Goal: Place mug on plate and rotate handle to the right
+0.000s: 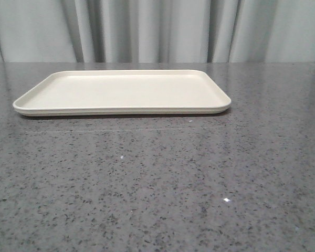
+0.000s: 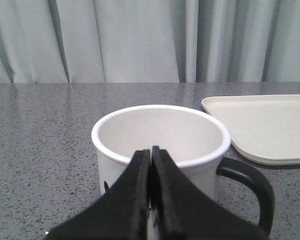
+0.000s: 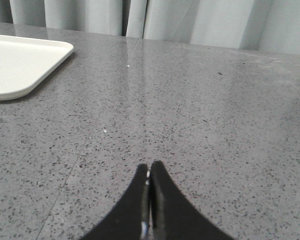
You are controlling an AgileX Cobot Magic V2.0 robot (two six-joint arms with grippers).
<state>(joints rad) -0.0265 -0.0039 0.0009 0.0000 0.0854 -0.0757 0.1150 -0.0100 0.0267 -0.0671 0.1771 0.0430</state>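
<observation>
Mug (image 2: 160,145) not appearing in the front view; only plate (image 1: 122,92) lying bare on grey speckled bench (image 1: 157,184), before a pale curtain (image 1: 157,31), neither arm showing.

Left wrist view: mug standing upright on bench, off the plate, plate's corner lying just beyond and to one side of it; black handle (image 2: 252,190) pointing toward the plate side. Left hand (image 2: 151,152) hovering clenched and empty just short of the near rim, fingertips pressed together.

Right wrist view: right hand (image 3: 150,170) likewise clenched, grasping nothing, hanging over bare bench, plate corner well apart.

Step in hand, judging by this: reaching for the mug, grasp not yet made. Next move calling for spreading the left fingers, straddling the rim or wall, then closing.
</observation>
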